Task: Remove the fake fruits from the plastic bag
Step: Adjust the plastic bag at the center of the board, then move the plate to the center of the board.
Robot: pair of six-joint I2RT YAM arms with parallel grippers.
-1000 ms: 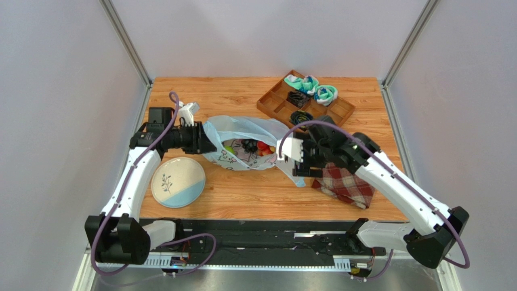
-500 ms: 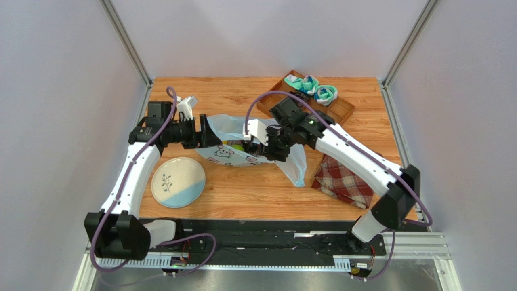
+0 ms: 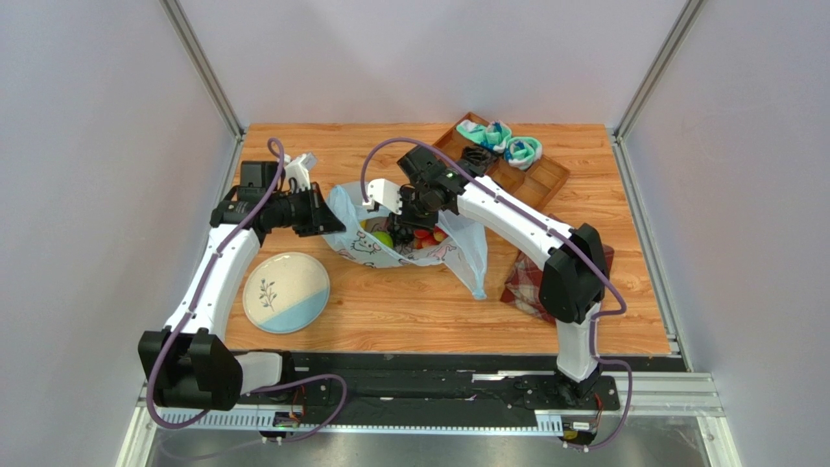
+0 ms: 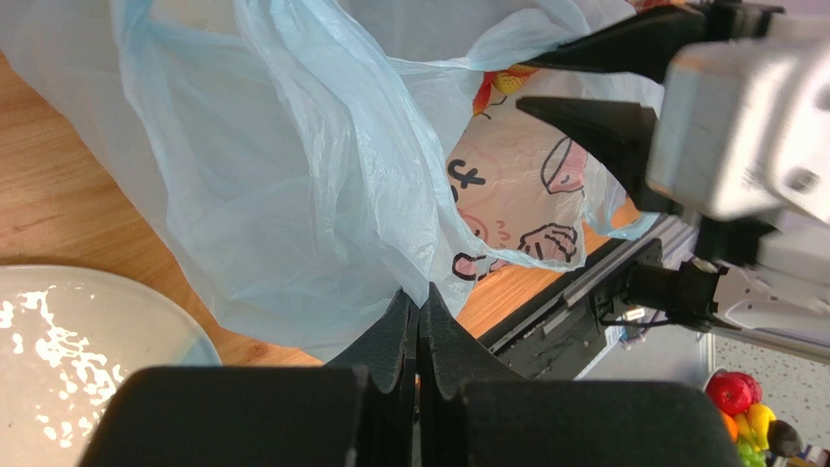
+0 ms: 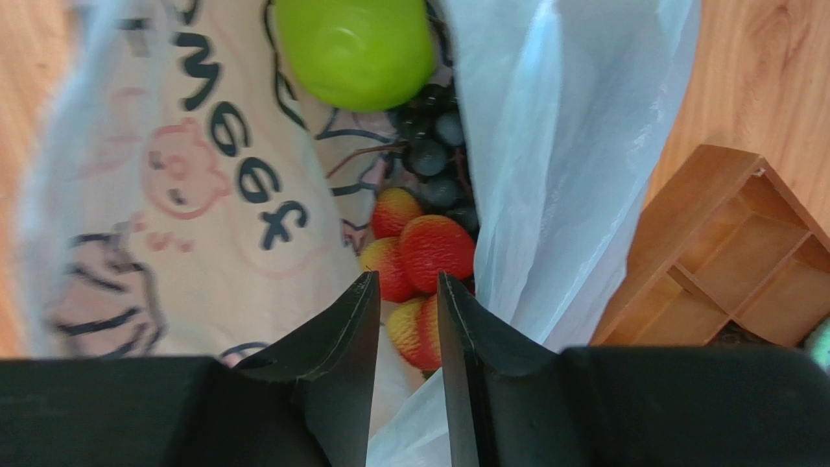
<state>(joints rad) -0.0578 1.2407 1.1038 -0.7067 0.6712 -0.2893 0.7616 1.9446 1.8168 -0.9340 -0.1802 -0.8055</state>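
The pale-blue plastic bag (image 3: pixel 375 251) lies mid-table with its mouth open. Inside it are a green fruit (image 5: pixel 356 44), dark grapes (image 5: pixel 433 146) and a cluster of small red-yellow fruits (image 5: pixel 429 248). My left gripper (image 3: pixel 326 216) is shut on the bag's left edge, pinching the thin film (image 4: pixel 419 292) and holding it up. My right gripper (image 3: pixel 419 219) reaches into the mouth from the far side. It (image 5: pixel 407 282) stands a narrow gap apart, still above the red-yellow fruits (image 5: pixel 417 331). A strip of bag shows between the left finger and one of them.
A blue-and-white plate (image 3: pixel 285 292) sits left of the bag, close under my left wrist (image 4: pixel 58 360). A wooden compartment tray (image 3: pixel 541 180) holding teal-white socks (image 3: pixel 507 144) stands at the back right, just behind my right gripper (image 5: pixel 731 253). A red plaid cloth (image 3: pixel 526 292) lies right of the bag.
The right arm swung from the bag's front right round to its far side and dipped into the mouth, its jaws narrowing. The left gripper closed on the bag's edge.
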